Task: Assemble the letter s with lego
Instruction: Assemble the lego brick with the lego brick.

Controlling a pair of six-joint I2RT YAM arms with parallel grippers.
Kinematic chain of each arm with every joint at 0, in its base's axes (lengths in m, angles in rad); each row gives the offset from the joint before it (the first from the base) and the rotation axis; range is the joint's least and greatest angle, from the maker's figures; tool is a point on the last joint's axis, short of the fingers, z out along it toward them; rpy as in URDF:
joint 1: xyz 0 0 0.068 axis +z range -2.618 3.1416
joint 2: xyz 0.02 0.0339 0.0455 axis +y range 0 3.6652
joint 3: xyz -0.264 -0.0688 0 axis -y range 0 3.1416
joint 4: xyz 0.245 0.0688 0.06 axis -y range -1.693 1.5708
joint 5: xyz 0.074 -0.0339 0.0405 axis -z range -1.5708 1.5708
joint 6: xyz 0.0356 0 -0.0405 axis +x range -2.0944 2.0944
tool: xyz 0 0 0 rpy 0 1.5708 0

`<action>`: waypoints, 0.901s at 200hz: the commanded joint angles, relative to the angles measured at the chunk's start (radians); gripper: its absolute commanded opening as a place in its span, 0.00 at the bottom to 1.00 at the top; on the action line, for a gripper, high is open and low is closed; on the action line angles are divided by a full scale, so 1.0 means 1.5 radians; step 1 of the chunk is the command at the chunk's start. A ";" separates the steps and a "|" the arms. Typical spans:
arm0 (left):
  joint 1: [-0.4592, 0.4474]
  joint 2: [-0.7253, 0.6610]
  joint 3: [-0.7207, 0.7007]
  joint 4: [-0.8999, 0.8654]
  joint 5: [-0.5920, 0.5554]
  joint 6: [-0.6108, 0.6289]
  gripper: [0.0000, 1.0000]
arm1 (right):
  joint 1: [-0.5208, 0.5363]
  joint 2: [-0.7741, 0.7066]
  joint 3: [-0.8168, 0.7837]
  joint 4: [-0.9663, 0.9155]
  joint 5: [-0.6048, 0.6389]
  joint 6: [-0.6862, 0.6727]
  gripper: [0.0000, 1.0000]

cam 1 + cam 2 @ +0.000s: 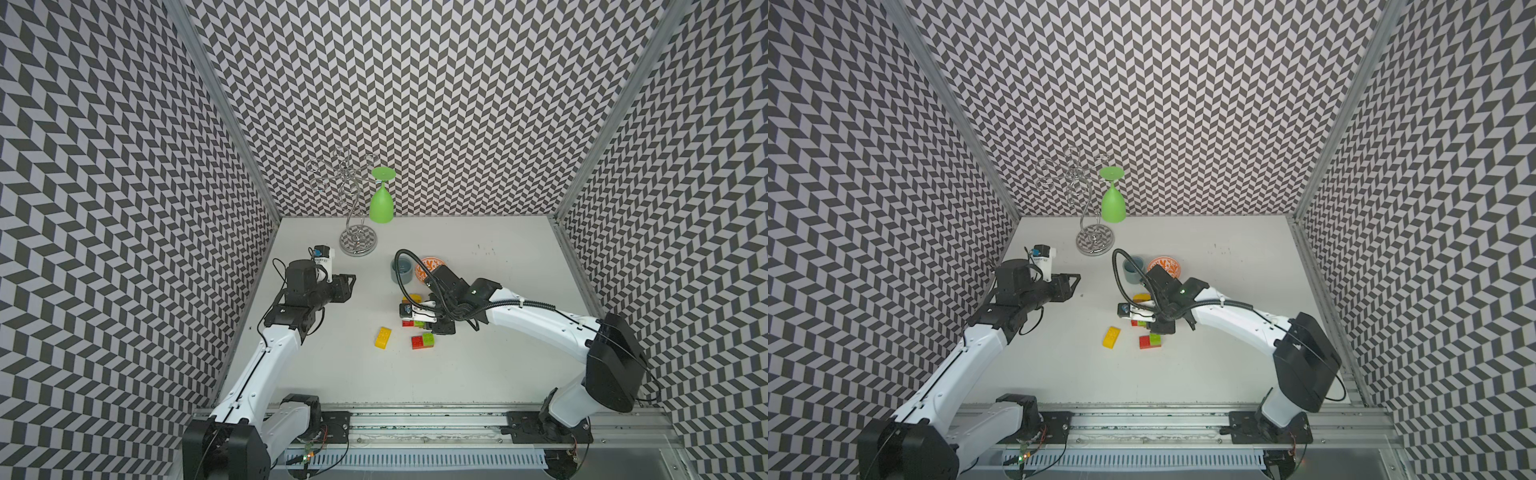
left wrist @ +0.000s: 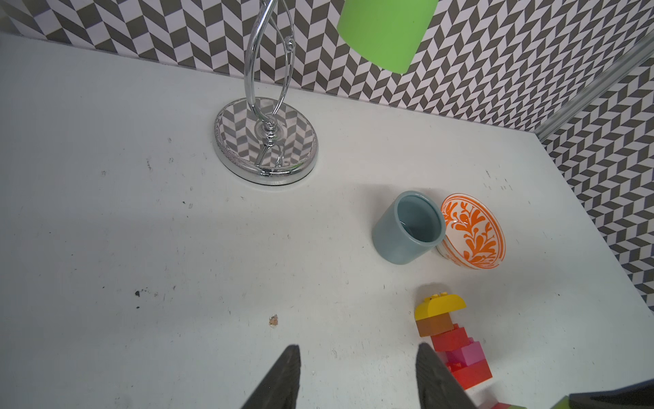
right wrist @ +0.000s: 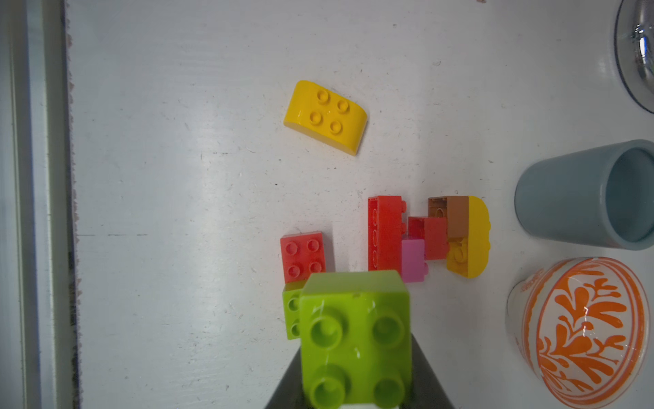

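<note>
Lime-green square plastic brick [image 3: 355, 336], four round studs plain only in right wrist view, sits clamped in right claw [image 3: 357, 393]; left claw [image 2: 357, 379] apart.

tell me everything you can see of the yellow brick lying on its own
The yellow brick looks like glossy plastic: long, both short ends curving down, four studs in a square on its flat middle. It lies studs up on the white table, slanted to the table's edge, loose, touching nothing else, apart from the other lego.
</note>
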State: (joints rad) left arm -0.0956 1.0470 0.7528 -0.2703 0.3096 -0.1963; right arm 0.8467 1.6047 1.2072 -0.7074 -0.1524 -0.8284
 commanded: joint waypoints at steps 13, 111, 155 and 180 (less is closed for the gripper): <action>0.004 -0.006 -0.006 0.010 0.009 0.005 0.54 | -0.012 0.018 -0.012 0.022 -0.045 -0.082 0.11; 0.004 -0.003 -0.004 0.010 0.010 0.005 0.54 | -0.014 0.056 -0.040 0.036 -0.094 -0.117 0.08; 0.004 -0.002 -0.003 0.010 0.011 0.005 0.54 | -0.013 0.066 -0.040 0.041 -0.104 -0.104 0.06; 0.004 -0.002 -0.003 0.009 0.010 0.005 0.54 | -0.013 0.074 -0.039 0.044 -0.104 -0.097 0.06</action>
State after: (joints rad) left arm -0.0956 1.0470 0.7528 -0.2703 0.3119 -0.1963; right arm 0.8280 1.6966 1.1488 -0.6762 -0.2768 -0.9764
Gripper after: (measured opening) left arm 0.540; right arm 0.328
